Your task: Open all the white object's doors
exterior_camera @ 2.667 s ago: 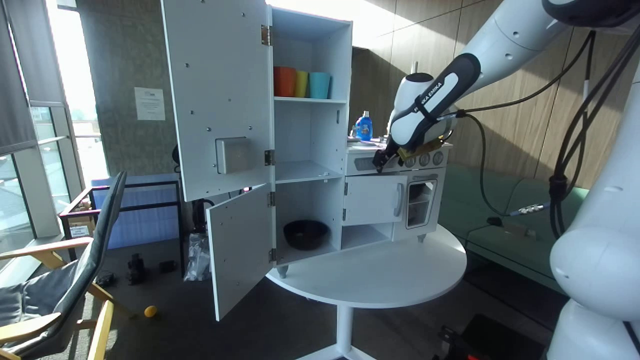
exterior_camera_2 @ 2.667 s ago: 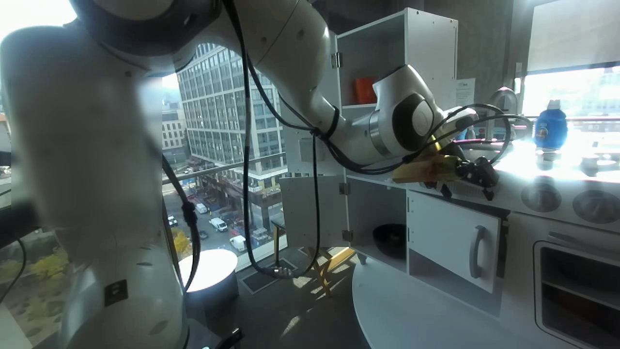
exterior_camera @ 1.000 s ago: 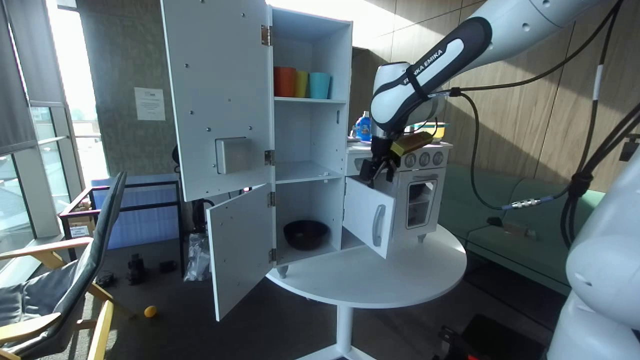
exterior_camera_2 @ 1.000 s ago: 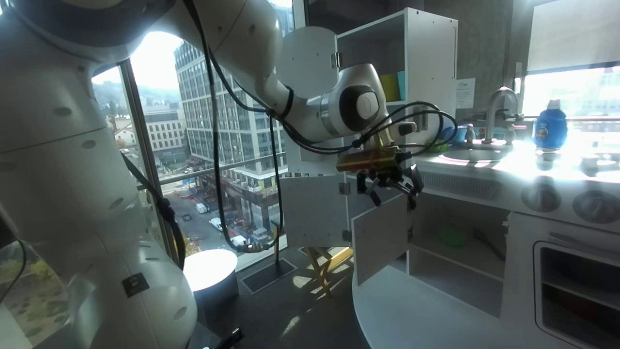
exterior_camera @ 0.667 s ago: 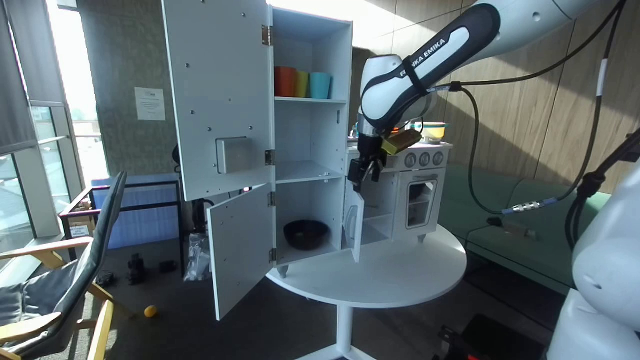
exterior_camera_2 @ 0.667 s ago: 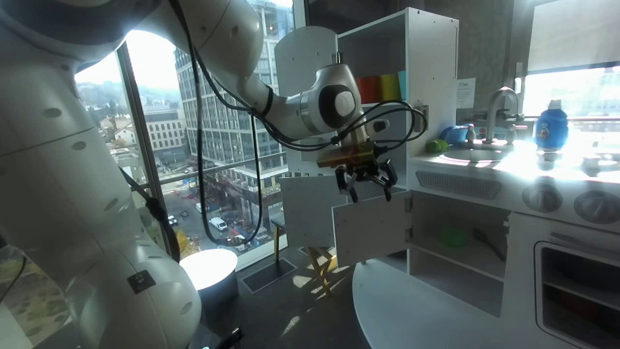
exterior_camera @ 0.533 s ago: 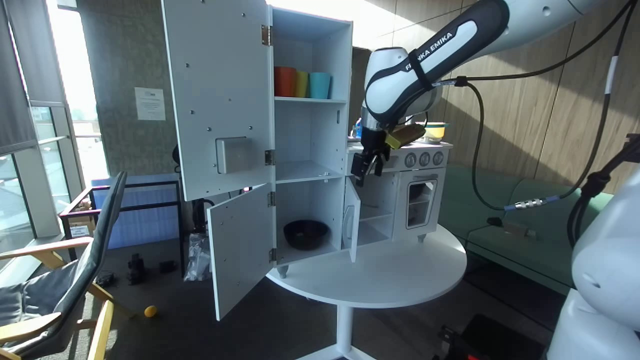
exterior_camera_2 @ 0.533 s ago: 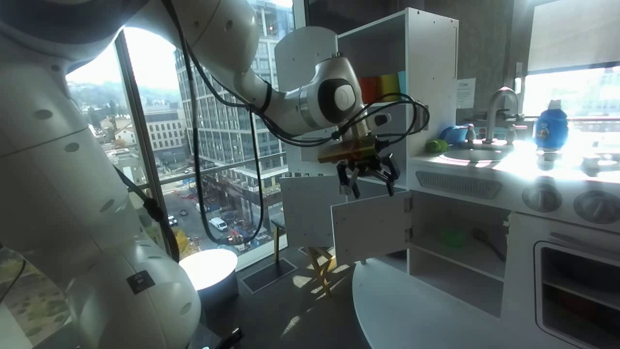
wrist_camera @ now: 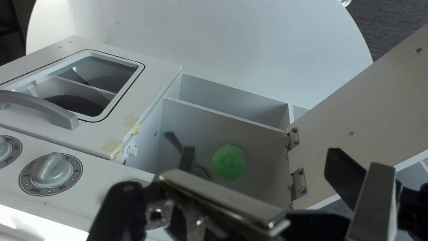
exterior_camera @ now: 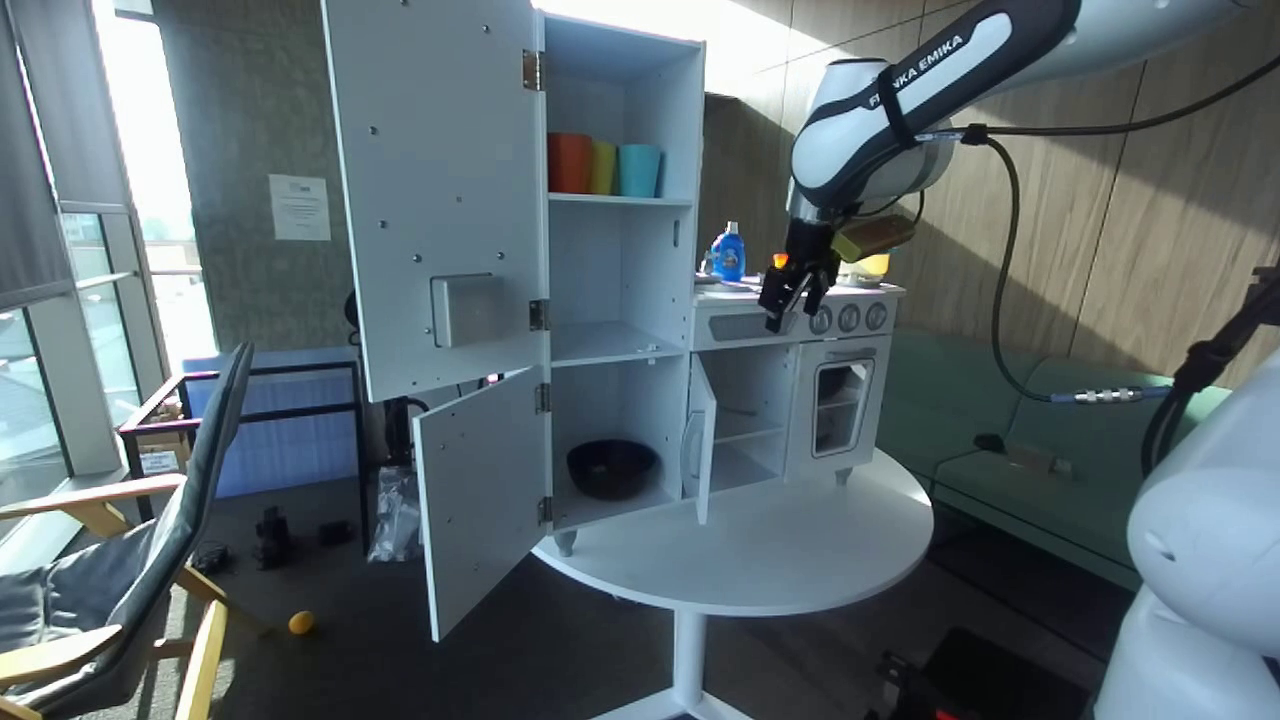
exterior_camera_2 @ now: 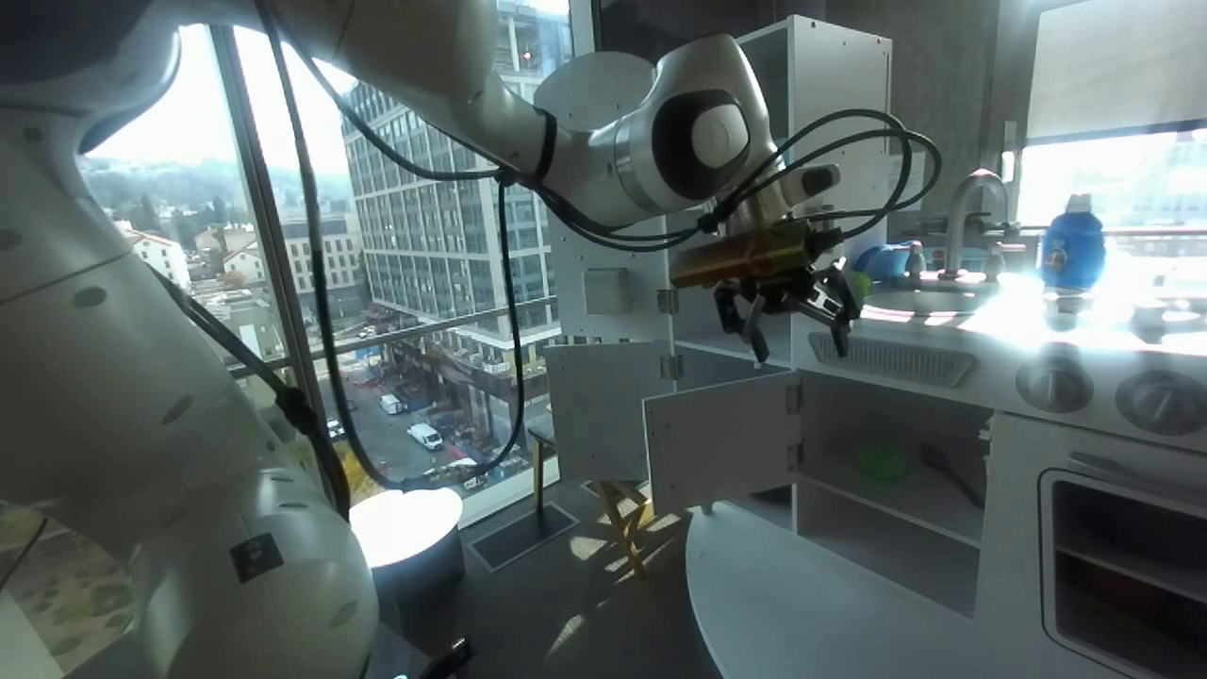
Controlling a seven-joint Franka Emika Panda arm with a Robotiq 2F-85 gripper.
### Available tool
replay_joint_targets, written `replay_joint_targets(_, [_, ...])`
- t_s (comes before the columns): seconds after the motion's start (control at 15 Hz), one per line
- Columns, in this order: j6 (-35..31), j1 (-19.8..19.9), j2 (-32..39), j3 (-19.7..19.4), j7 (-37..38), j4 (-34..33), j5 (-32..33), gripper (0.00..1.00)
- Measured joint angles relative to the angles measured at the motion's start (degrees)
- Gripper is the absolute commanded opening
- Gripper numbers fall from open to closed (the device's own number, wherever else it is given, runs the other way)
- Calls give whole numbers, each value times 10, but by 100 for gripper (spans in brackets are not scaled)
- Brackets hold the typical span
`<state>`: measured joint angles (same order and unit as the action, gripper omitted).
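Wrist view shows my gripper (wrist_camera: 264, 160) with its jaws wide apart and nothing between them. The white toy kitchen (exterior_camera: 655, 265) stands on a round table (exterior_camera: 790, 570). Its big top door (exterior_camera: 440, 200), its bottom door (exterior_camera: 485, 500) and its small cupboard door (exterior_camera_2: 721, 443) hang open, but the oven door (wrist_camera: 138, 95) looks shut. I think that one comes next: hook the gray handle (wrist_camera: 38, 105) softly, pull out, then down, and don't bump the knobs (wrist_camera: 53, 169). FRANKA EMIKA is on my arm (exterior_camera: 980, 38), partly under a strap (exterior_camera: 897, 108). One knob seems to say OFF.
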<state>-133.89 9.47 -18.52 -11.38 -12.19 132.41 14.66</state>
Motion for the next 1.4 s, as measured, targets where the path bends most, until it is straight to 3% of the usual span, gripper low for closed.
replay_joint_targets(0.33, [-13,11,56,-55,-87,-17,-6,100])
replay_joint_targets(0.53, [-28,22,102,-72,-99,-44,-31,100])
replay_joint_targets(1.0, [-32,71,190,-78,27,-110,-44,100])
replay_joint_targets(1.4, [-37,83,196,-79,129,-124,-44,100])
